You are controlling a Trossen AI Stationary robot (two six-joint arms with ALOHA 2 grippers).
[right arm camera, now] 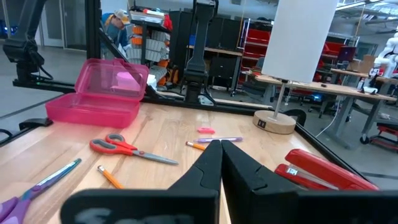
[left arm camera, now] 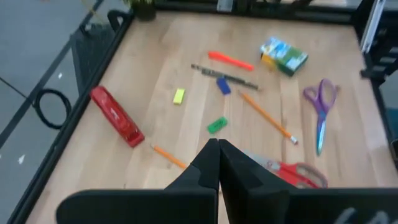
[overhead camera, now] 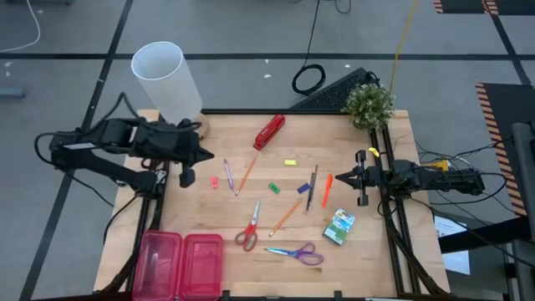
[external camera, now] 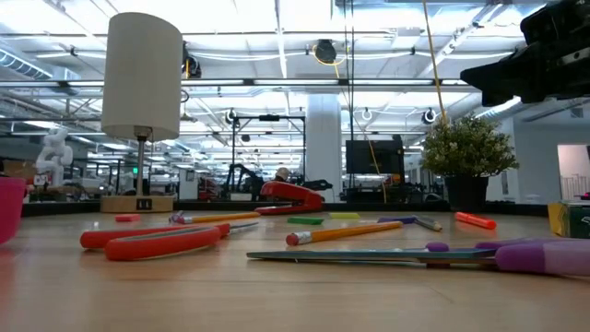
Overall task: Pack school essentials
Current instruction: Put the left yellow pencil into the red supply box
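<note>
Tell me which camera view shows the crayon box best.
The left wrist view shows the crayon box best: its whole green-yellow top is visible beside the orange marker. The high view shows it small near the right gripper. The low view shows only one edge. The right wrist view misses it.

Industrial lab/workshop floor: ceiling strip lights (external camera: pixel 230 55), a white column (external camera: pixel 324 148) and equipment racks (right arm camera: pixel 214 59) are seen beyond the desk; hazard-striped floor tape (overhead camera: pixel 487 109) is laid alongside.
</note>
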